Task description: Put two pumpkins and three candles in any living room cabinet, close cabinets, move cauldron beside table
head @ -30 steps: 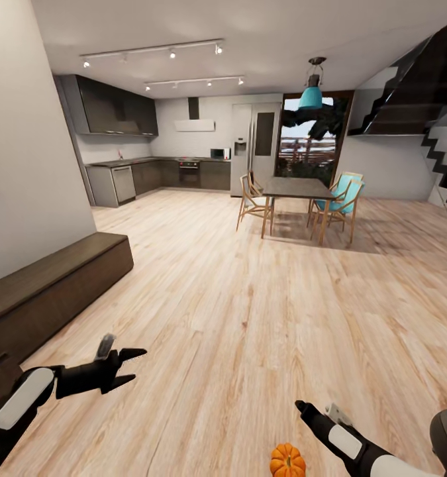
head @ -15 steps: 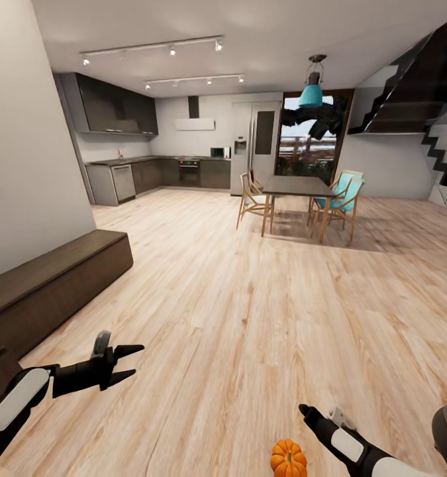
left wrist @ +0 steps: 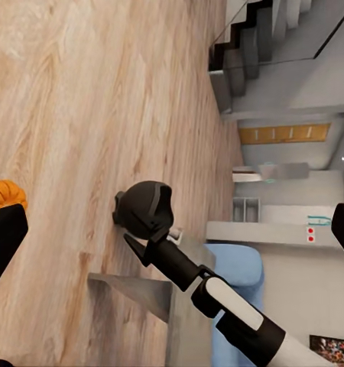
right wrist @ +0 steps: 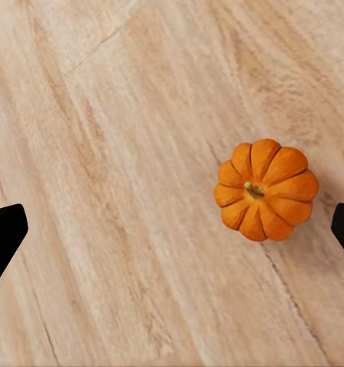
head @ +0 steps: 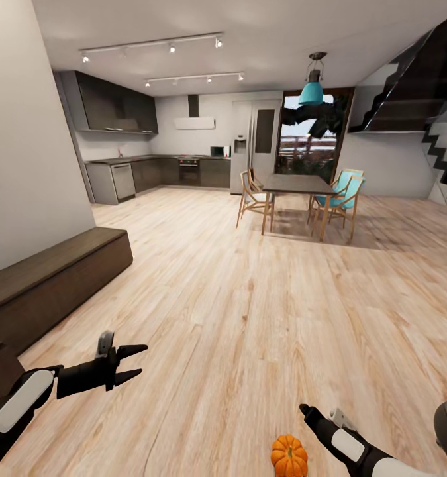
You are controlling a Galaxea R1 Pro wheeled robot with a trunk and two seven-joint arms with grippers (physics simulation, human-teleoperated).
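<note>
One orange pumpkin (head: 289,456) lies on the wood floor close in front of me, just left of my right gripper (head: 307,414). In the right wrist view the pumpkin (right wrist: 266,189) sits stem up between the widely spread fingertips (right wrist: 4,233), nearer one side, and nothing is held. My left gripper (head: 132,362) hangs open and empty above the floor, near the end of the long low dark-brown cabinet (head: 51,281), whose fronts look shut. The left wrist view catches the pumpkin's edge (left wrist: 4,195) and my right gripper (left wrist: 141,210). The candles are out of view, but the cauldron is on the floor by my right arm.
A wooden dining table (head: 296,187) with chairs stands far ahead, with the kitchen (head: 150,173) behind it and stairs (head: 442,165) at the right. Wood floor (head: 249,311) stretches between me and them. A grey slab corner (left wrist: 137,289) and a blue seat (left wrist: 237,267) lie beside my right arm.
The whole picture has shifted slightly, so the camera has moved. Both arms and the pumpkin keep nearly the same places, and both grippers stay open.
</note>
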